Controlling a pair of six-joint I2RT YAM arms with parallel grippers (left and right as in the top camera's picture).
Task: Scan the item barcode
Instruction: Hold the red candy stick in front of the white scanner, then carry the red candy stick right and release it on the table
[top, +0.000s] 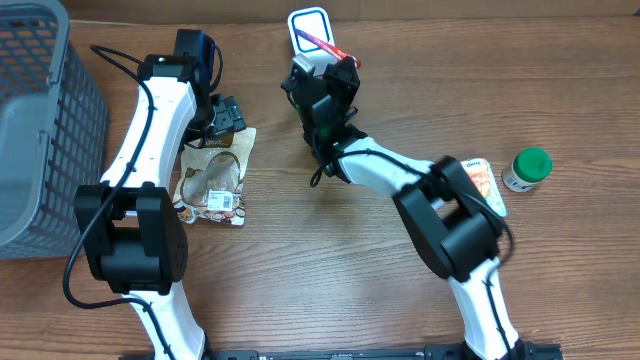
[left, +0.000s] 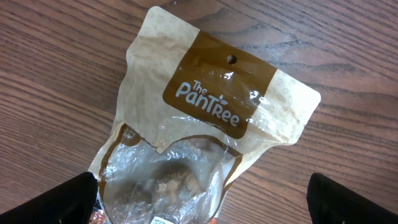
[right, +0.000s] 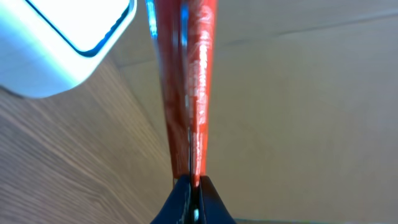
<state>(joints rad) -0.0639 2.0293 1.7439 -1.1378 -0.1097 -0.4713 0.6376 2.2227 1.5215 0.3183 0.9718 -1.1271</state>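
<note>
A thin red packet (right: 186, 81) stands edge-on in my right gripper (right: 191, 186), which is shut on its lower end. In the overhead view this red packet (top: 324, 42) is held up right beside the white, blue-rimmed scanner (top: 308, 25) at the table's far edge; the scanner (right: 62, 43) fills the right wrist view's upper left. My left gripper (left: 202, 199) hangs open above a tan "The PanTree" snack pouch (left: 211, 112) lying flat on the wood, with the fingers (left: 68, 199) wide on either side and not touching it. A white label (top: 226, 203) shows at the pouch's near end.
A grey mesh basket (top: 40, 120) stands at the left edge. An orange packet (top: 482, 185) lies partly under the right arm, and a small green-capped bottle (top: 527, 168) sits at the right. The snack pouch (top: 213, 180) lies beside the left arm.
</note>
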